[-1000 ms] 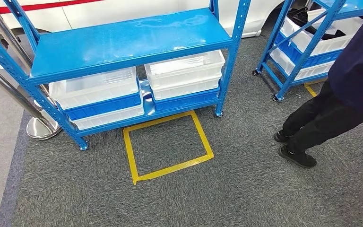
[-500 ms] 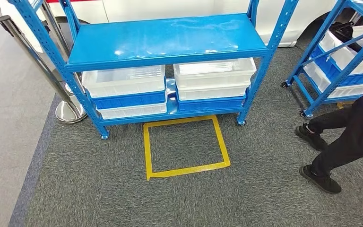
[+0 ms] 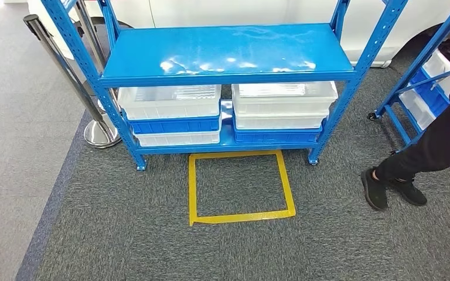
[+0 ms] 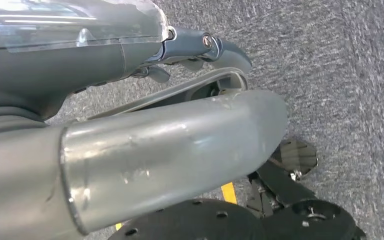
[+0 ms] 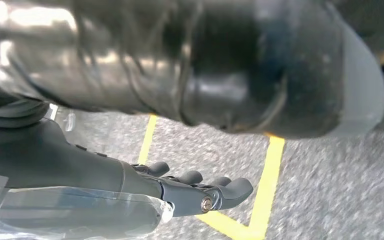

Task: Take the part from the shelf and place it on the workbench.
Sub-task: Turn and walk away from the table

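— Beyond the yellow square (image 3: 241, 218) on the carpet, what stands?
— A blue shelf (image 3: 228, 50), just behind the tape. Its upper deck is bare; the lower deck holds two stacks of white and blue bins (image 3: 170, 100), side by side.
— And the part?
— I cannot make it out; the top bins look pale inside, nothing distinct.
— Left hand (image 4: 200, 47)?
— Hanging over the carpet, fingers loosely out, holding nothing.
— Right hand (image 5: 180, 190)?
— Also low, above a yellow tape line, fingers (image 5: 195, 177) stretched side by side, nothing in them.
— Anything else?
— A chrome post (image 3: 64, 70) left of the shelf, and a person's legs (image 3: 422, 155) to the right.
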You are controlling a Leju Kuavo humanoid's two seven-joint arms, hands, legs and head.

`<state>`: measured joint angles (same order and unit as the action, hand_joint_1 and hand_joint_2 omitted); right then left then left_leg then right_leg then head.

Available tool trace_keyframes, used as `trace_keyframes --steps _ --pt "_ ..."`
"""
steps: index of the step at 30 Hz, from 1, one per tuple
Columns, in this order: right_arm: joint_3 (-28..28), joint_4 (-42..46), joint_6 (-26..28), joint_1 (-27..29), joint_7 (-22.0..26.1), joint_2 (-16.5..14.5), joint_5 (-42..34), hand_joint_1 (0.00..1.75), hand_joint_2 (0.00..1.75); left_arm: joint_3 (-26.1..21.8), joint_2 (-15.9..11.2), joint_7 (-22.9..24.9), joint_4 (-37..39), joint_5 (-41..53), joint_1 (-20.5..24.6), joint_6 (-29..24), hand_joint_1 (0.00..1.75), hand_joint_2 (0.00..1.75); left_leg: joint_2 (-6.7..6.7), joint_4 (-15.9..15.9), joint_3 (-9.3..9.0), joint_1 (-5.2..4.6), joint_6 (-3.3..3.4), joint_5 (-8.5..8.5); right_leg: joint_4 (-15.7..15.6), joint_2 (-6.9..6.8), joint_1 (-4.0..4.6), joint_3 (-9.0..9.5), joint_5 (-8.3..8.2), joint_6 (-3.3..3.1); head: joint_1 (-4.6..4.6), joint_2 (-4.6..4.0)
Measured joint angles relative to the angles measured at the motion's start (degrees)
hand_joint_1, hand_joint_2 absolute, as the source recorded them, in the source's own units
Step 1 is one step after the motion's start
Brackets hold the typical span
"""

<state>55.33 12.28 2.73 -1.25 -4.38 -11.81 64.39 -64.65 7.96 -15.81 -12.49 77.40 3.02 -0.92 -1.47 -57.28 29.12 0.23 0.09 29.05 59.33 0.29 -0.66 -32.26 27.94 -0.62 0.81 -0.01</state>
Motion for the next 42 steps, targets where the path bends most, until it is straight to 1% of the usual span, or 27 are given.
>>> trace_keyframes --steps 2,3,5,6,7,8,9,11,12,15,17,19,21,22,23,24,26,28,29,30,32,34,36,38,39,40,42 --pt "0.1 0.0 0.0 0.0 0.0 0.0 0.0 0.0 0.0 0.0 0.0 0.0 0.0 0.0 0.0 0.0 0.0 0.0 0.33 -1.6 0.26 0.16 -0.72 1.0 -0.5 -0.23 -0.18 0.79 0.21 -0.74 -0.03 0.0" --pt "0.1 0.0 0.0 0.1 0.0 0.0 0.0 0.0 0.0 0.0 0.0 0.0 0.0 0.0 0.0 0.0 0.0 0.0 0.57 -4.1 1.4 0.25 -1.08 2.2 -0.8 -0.39 -0.34 1.25 0.37 -1.07 -0.05 0.0" --pt "0.1 0.0 0.0 0.1 0.0 0.0 0.0 0.0 0.0 0.0 0.0 0.0 0.0 0.0 0.1 0.0 0.0 0.0 0.95 -12.3 6.04 0.43 -1.66 5.27 -1.0 -0.64 -0.33 1.97 1.03 -1.42 -0.1 -0.01" --pt "0.2 0.0 0.0 0.1 0.0 0.0 0.0 0.0 0.0 0.0 0.1 0.0 0.0 0.0 0.0 0.0 0.0 0.0 1.01 -15.9 8.48 0.5 -1.82 6.07 -0.9 -0.68 -0.31 2.38 1.45 -1.44 -0.09 0.0" --pt "0.2 0.0 0.0 0.1 0.0 0.0 0.0 0.0 0.0 0.0 0.1 0.0 0.0 0.0 -0.1 0.0 0.0 0.0 1.04 -17.8 10.15 0.52 -1.87 5.72 -0.9 -0.69 -0.31 2.91 1.92 -1.4 -0.1 -0.01" --pt "0.2 0.0 0.0 0.2 0.0 0.0 0.0 0.0 0.0 0.0 0.1 0.0 0.0 0.0 -0.2 0.0 0.0 0.0 1.06 -17.3 10.68 0.52 -1.81 4.07 -0.9 -0.69 -0.31 3.57 2.43 -1.33 -0.09 0.0" --pt "0.3 0.0 0.0 0.2 0.0 0.0 0.0 0.0 0.0 0.0 0.1 0.0 0.0 0.0 -0.3 0.0 0.0 0.0 1.09 -14.5 10.08 0.5 -1.62 1.34 -1.0 -0.68 -0.3 4.35 2.99 -1.22 -0.09 0.01" --pt "0.4 0.0 0.0 0.2 0.0 0.0 0.0 0.0 0.0 0.0 0.1 0.0 0.0 0.0 -0.5 0.0 0.0 0.0 1.37 -6.6 7.47 0.21 -0.83 -3.59 -1.0 -0.76 -0.22 5.65 4.17 -0.81 -0.08 0.0" --pt "0.4 0.0 0.0 0.2 0.0 0.0 0.0 0.0 0.0 0.0 0.1 0.0 0.0 0.0 -0.5 0.0 0.0 0.0 1.53 -3.8 6.36 -0.03 -0.33 -4.56 -1.1 -0.77 -0.19 6.01 4.64 -0.49 -0.09 0.0" --pt "0.5 -0.1 0.0 0.0 -0.1 -0.1 0.1 0.0 0.0 0.0 0.1 0.0 0.0 0.1 -0.4 0.0 0.0 0.0 1.55 -1.5 5.05 -0.41 0.99 -3.63 -1.2 -0.88 -0.12 6.91 4.66 0.67 -0.07 -0.01" --pt "0.5 -0.1 0.0 -0.1 -0.1 0.0 0.2 0.0 0.0 0.0 0.1 0.0 0.0 0.2 -0.6 0.0 0.0 0.0 1.36 -0.6 3.76 -0.15 1.68 -3.29 1.2 -0.85 -0.15 6.32 4.11 1.3 -0.03 0.0" --pt "0.5 -0.1 0.0 -0.2 -0.2 0.0 0.2 0.0 0.0 0.0 0.2 0.0 0.0 0.3 -0.6 0.0 0.0 0.0 1.28 0.1 2.38 0.03 2.3 -2.81 7.4 -0.59 -0.24 2.65 5.1 1.65 0.01 0.0" --pt "0.6 -0.1 0.0 -0.2 -0.2 0.0 0.2 0.0 0.0 0.0 0.2 0.0 0.0 0.3 -0.5 0.0 0.0 0.0 1.18 0.2 1.39 -0.01 2.69 -1.93 13.9 -0.43 -0.24 -2.5 8.36 1.92 0.01 0.0" --pt "0.6 -0.1 0.0 -0.1 -0.2 0.0 0.2 0.0 0.0 0.0 0.2 0.0 0.0 0.3 -0.5 0.0 0.0 0.0 1.09 0.2 0.71 -0.04 2.72 -1.35 15.4 -0.41 -0.24 -4.49 9.75 1.97 0.0 0.0" --pt "0.6 -0.1 0.0 -0.1 -0.2 0.0 0.2 0.0 0.0 0.0 0.2 0.0 0.0 0.4 -0.5 0.0 0.0 0.0 0.98 0.2 -0.11 -0.06 2.66 -0.73 15.3 -0.41 -0.24 -5.61 10.07 1.97 0.0 0.0" --pt "0.6 -0.1 0.0 0.0 -0.2 0.0 0.2 0.0 0.0 0.0 0.2 0.0 0.0 0.5 -0.6 0.0 0.0 0.0 0.86 0.2 -1.05 -0.07 2.52 -0.06 13.4 -0.41 -0.24 -5.89 8.98 1.91 0.01 0.01" --pt "0.6 -0.1 0.0 0.3 -0.2 0.1 0.2 0.0 0.0 0.0 0.3 0.0 0.0 0.7 -0.6 0.1 0.0 0.0 0.73 0.1 -2.76 -0.12 2.14 1.33 6.8 -0.39 -0.15 -5.05 3.02 1.54 0.02 0.0" --pt "0.7 -0.1 0.0 0.5 -0.2 0.2 0.3 0.0 0.0 0.0 0.5 0.0 0.0 0.8 -0.6 0.1 0.0 0.0 0.58 0.0 -3.76 -0.27 1.5 2.74 2.4 -0.33 0.15 -4.27 -1.36 0.84 0.02 0.0" --pt "0.7 -0.1 0.0 0.5 -0.2 0.2 0.3 0.0 0.0 0.0 0.6 0.0 0.0 0.8 -0.5 0.1 0.0 0.0 0.53 -0.2 -4.22 -0.34 1.12 3.13 1.8 -0.26 0.26 -4.07 -2.1 0.44 0.01 0.01" --pt "0.8 -0.1 0.0 0.4 -0.3 0.2 0.3 0.0 0.0 0.0 0.6 0.1 0.0 0.8 -0.4 0.1 0.0 0.0 0.48 -0.4 -4.5 -0.38 0.73 3.22 1.7 -0.21 0.31 -3.67 -1.7 0.04 -0.01 0.0" --pt "0.8 -0.1 0.0 0.3 -0.3 0.2 0.3 0.0 0.0 0.0 0.6 0.1 0.0 0.8 -0.3 0.1 0.0 0.0 0.63 -2.8 -4.05 -0.34 0.16 2.68 1.1 -0.2 0.1 -2.5 -1.5 -0.79 -0.03 0.0" --pt "0.9 0.0 0.0 0.3 -0.3 0.2 0.3 0.0 0.0 0.0 0.6 0.1 0.0 0.8 -0.1 0.1 0.0 0.0 0.87 -8.4 -0.86 -0.12 -0.37 3.4 0.4 -0.3 -0.08 -1.16 -0.83 -1.41 -0.04 0.0" --pt "1.0 0.0 0.0 0.2 -0.4 0.2 0.3 0.0 0.0 0.0 0.6 0.2 0.0 0.9 -0.1 0.1 0.0 0.0 1.0 -14.7 3.66 0.14 -0.91 6.64 0.2 -0.31 -0.09 -0.03 0.12 -1.6 -0.05 0.0" --pt "1.1 0.0 -0.2 0.2 -0.4 0.2 0.3 0.0 0.0 0.0 0.6 0.3 0.0 0.9 -0.3 0.0 0.0 0.0 1.03 -16.8 6.8 0.33 -1.21 8.96 0.2 -0.24 -0.09 1.37 1.32 -1.51 -0.05 0.0" --pt "1.1 0.0 -0.2 0.3 -0.5 0.2 0.3 0.0 0.0 0.0 0.6 0.4 0.0 0.9 -0.4 0.0 0.0 0.0 1.06 -15.5 7.32 0.38 -1.24 8.43 0.2 -0.2 -0.09 2.24 1.99 -1.42 -0.05 0.0" --pt "1.1 0.0 -0.3 0.3 -0.5 0.2 0.4 0.0 0.0 0.0 0.6 0.4 0.0 0.9 -0.5 0.0 0.0 0.0 1.09 -12.7 7.2 0.4 -1.1 6.51 0.2 -0.17 -0.09 3.16 2.67 -1.29 -0.05 -0.01" --pt "1.1 -0.1 -0.3 0.4 -0.5 0.2 0.4 0.0 0.0 0.0 0.6 0.5 0.0 0.9 -0.7 -0.1 0.0 0.0 1.26 -6.3 6.64 0.18 -0.51 0.33 0.2 -0.17 -0.06 4.55 3.96 -0.91 -0.02 -0.01"
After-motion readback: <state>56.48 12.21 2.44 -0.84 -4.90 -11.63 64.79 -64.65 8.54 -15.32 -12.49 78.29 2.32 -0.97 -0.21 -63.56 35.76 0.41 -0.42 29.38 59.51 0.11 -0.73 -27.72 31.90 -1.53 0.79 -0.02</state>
